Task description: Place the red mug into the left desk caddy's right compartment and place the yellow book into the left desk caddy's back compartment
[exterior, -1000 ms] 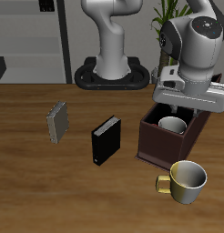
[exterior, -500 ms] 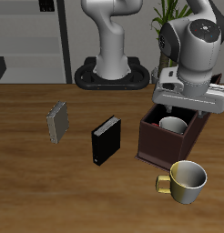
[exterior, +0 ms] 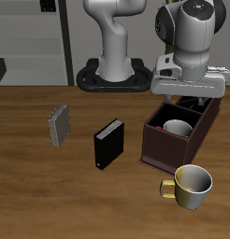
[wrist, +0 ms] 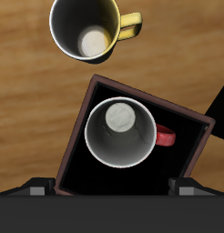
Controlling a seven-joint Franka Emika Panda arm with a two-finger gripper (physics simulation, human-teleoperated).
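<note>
Wooden surface (exterior: pixel 33 187) carries everything. Left desk caddy (exterior: pixel 156 147): dark brown open box, inner partitions. Red mug (wrist: pixel 122 133) upright inside its right compartment (wrist: pixel 91 173), pale inside, red handle showing. Hand (exterior: pixel 189 97) above caddy; finger spacing cannot tell. Black book (exterior: pixel 109 143) upright beside caddy. Yellow book (exterior: pixel 59 124), greyish-tan, upright, farther from caddy. Yellow-and-white mug (exterior: pixel 190 185) near front edge.

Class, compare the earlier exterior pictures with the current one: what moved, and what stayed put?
The gripper rose away from the left desk caddy, leaving the red mug inside. The yellow book, black book and yellow-and-white mug stayed where they were.
</note>
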